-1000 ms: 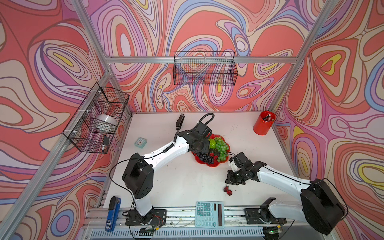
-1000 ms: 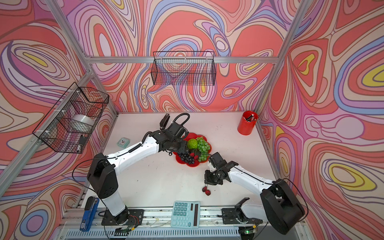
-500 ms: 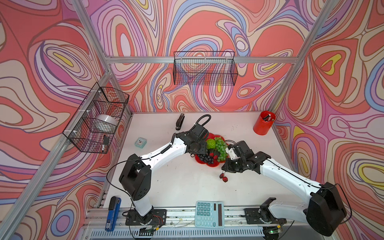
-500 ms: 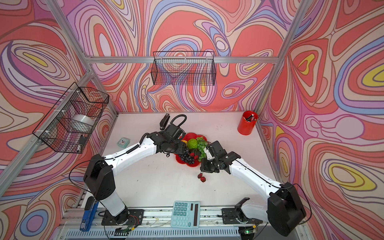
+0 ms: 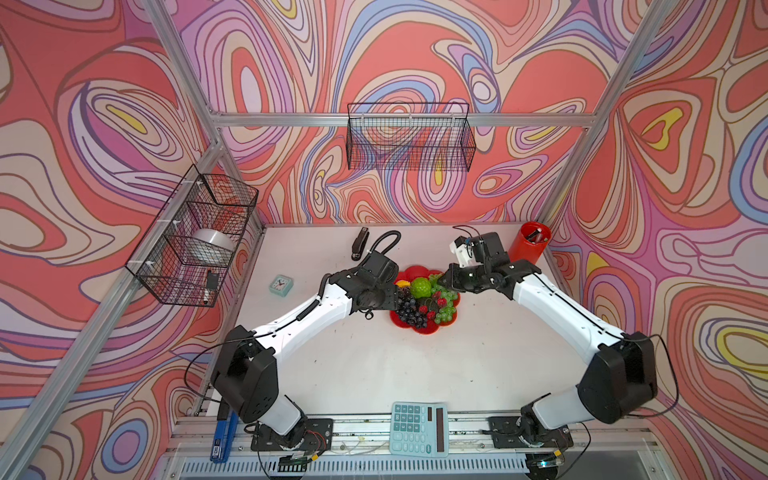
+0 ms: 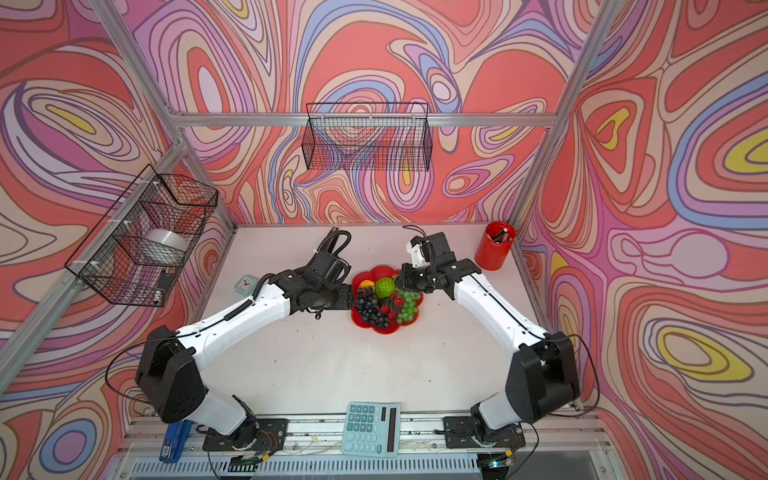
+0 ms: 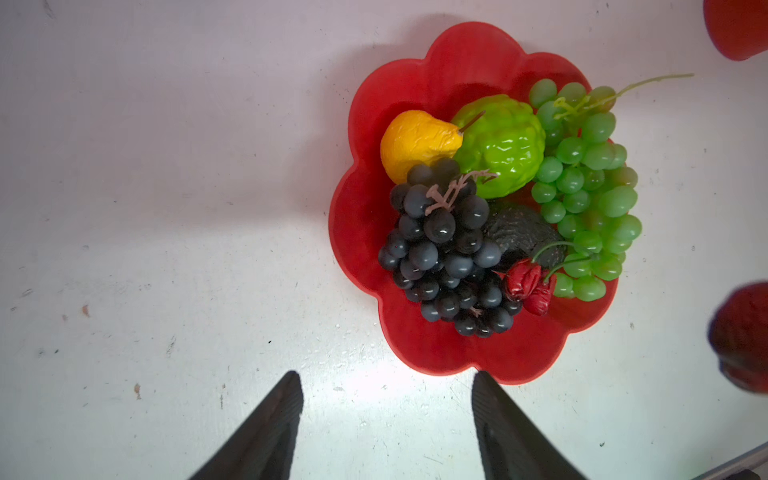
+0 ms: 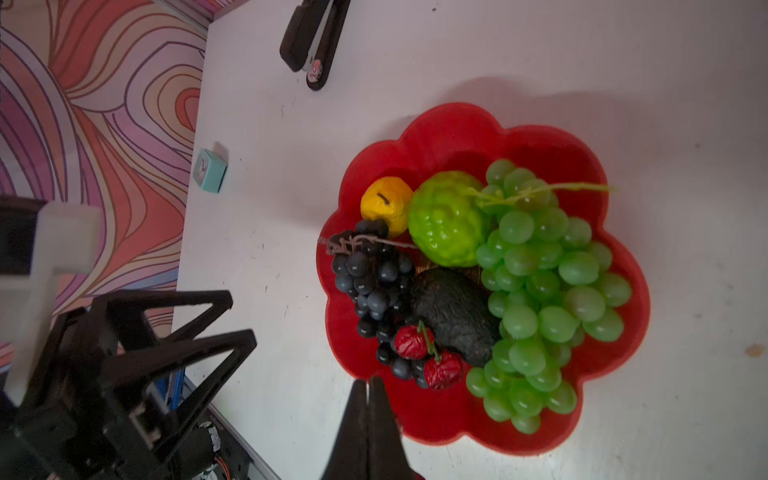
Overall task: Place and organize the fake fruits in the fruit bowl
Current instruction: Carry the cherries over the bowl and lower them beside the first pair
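Found fake fruits heaped in fruit bowl (image 7: 457,50) mid-bench: dark purple grape bunch (image 7: 444,249), green grape bunch (image 7: 590,191), yellow fruit (image 7: 411,141), lime-green ball (image 7: 503,145), avocado (image 7: 519,232), red berries (image 7: 528,286). Noted left pincer (image 7: 385,376) parted and empty just beside the rim, right pincer (image 8: 369,380) pressed closed on the stems of two red berries over the rim's other side. Logged stapler (image 8: 311,41), clock (image 8: 210,170), red cup (image 5: 534,245) and calculator (image 5: 419,428) well apart from the bowl.

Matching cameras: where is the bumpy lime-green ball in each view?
In a top view: lime-green ball just below centre.
In a top view: lime-green ball, same place.
Left wrist: lime-green ball against green grapes.
Right wrist: lime-green ball, likewise.
Shared landmark: yellow fruit touching it.
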Available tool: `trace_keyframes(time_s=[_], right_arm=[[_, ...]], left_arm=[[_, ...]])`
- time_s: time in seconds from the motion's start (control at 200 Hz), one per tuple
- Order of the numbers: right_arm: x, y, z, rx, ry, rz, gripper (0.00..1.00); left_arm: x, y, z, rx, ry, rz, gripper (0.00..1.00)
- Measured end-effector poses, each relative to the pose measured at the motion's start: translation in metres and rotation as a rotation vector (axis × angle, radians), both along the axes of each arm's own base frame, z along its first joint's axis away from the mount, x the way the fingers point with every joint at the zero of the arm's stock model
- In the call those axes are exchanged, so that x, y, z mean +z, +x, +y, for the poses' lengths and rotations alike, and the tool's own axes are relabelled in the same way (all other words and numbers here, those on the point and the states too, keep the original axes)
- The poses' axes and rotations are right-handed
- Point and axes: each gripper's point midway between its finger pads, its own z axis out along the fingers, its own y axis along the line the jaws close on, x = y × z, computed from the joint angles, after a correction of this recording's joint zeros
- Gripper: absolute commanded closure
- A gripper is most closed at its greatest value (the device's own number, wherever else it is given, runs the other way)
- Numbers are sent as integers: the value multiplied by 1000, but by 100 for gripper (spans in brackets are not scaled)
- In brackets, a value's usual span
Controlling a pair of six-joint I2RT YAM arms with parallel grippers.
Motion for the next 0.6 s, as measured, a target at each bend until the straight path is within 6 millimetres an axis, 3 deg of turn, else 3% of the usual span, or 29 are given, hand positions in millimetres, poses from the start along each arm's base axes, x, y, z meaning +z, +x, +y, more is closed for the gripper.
trace_keyframes(time_s=[0.27, 0.441, 0.601], right_arm=[[-33, 39, 9, 21, -47, -21, 100], [-51, 49, 10, 18, -73, -14, 100], [-52, 57, 7, 3, -97, -45, 100]], left_arm=[[17, -11, 17, 49, -8, -26, 30], [20, -16, 24, 63, -6, -28, 30], [19, -17, 26, 65, 2, -24, 31]])
